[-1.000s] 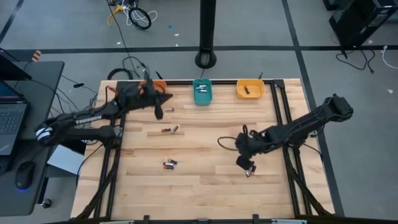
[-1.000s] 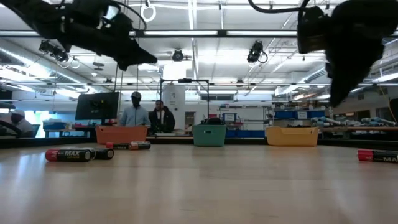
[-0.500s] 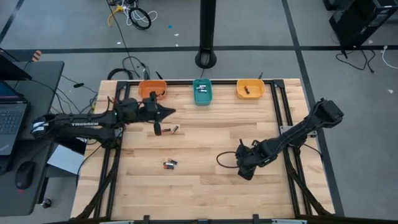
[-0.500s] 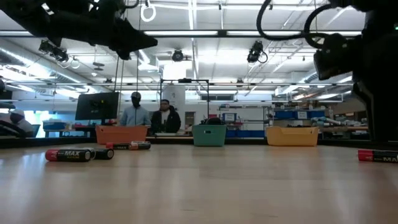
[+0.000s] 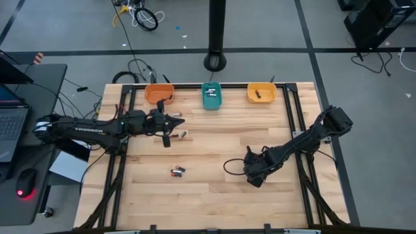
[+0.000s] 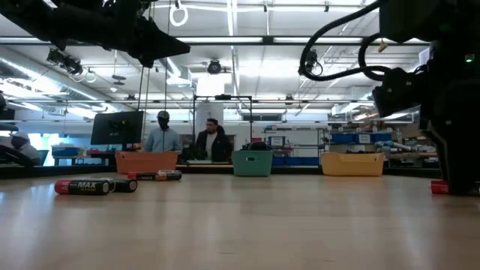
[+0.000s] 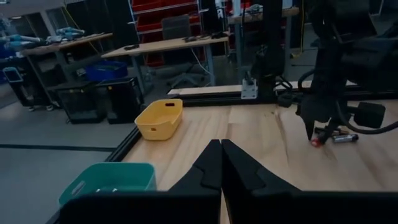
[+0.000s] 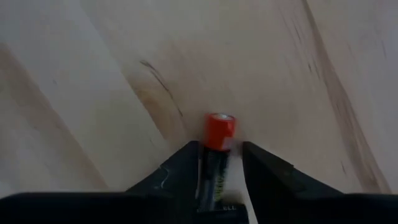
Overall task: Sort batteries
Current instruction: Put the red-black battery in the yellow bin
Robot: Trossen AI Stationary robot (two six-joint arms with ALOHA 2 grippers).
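Black, red-tipped cylindrical battery (image 8: 214, 155) lies on the pale wooden table (image 5: 214, 188) between the right gripper (image 8: 217, 180)'s parted fingers. Advice: descend squarely, close mid-body. Left gripper (image 7: 221, 163): clenched, empty.

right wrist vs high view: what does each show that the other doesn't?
Only the right wrist view: the red-capped battery lying on the wood between the right tool's open fingers. Only the high view: the left tool, the orange bin, teal bin, yellow bin, and loose batteries. Both: the wooden table.
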